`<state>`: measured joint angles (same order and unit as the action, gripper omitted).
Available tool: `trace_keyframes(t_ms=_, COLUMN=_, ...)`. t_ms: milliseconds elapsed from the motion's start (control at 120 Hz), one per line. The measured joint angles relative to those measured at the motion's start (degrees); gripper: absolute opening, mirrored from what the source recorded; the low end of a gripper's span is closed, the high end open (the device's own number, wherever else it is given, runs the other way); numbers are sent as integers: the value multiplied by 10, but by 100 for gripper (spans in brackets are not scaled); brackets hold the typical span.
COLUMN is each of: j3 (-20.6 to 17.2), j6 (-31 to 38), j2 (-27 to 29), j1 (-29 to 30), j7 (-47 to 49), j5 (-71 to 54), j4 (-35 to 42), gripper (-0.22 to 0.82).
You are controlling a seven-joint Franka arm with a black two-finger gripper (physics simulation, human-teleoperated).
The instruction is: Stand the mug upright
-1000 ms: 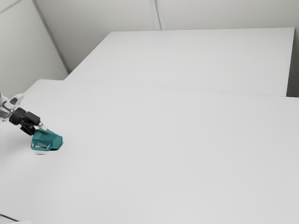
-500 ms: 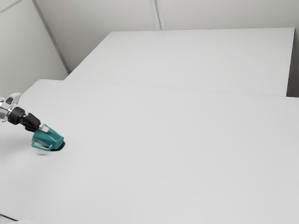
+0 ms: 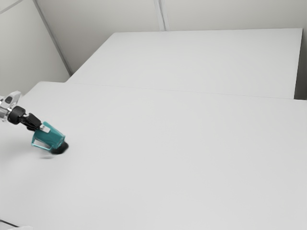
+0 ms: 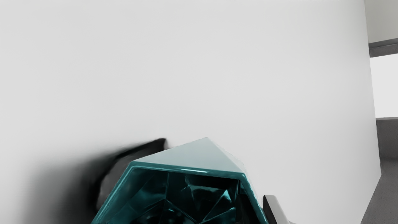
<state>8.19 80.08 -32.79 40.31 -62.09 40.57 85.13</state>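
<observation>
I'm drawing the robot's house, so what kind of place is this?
Probably a pretend test room for robots, not a real house. You can see a robot arm handling a teal mug, a big white table and plain, pale walls.

1. Your exterior view looks down from beside the arm [image 3: 10,109], well back, across the table [image 3: 168,148] toward pale walls [image 3: 96,33]
2. Your wrist view looks from the arm's end, close up, into the mug [image 4: 192,158] and onto the table
3. Both views share mug and table
</observation>
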Motion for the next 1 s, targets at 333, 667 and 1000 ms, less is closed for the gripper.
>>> trace_keyframes(t_ms=333, j3=40, j6=45, j2=111, j1=-184, j7=22, j5=-23, j4=40, gripper=-17)
trace_keyframes(t_ms=667, j3=66, j6=232, j2=188, j1=-395, j7=101, j5=-170, j4=159, gripper=-18)
trace_keyframes(t_ms=1000, j3=91, j6=370, j2=195, j1=-550, j7=249, j5=-304, j4=225, gripper=-18)
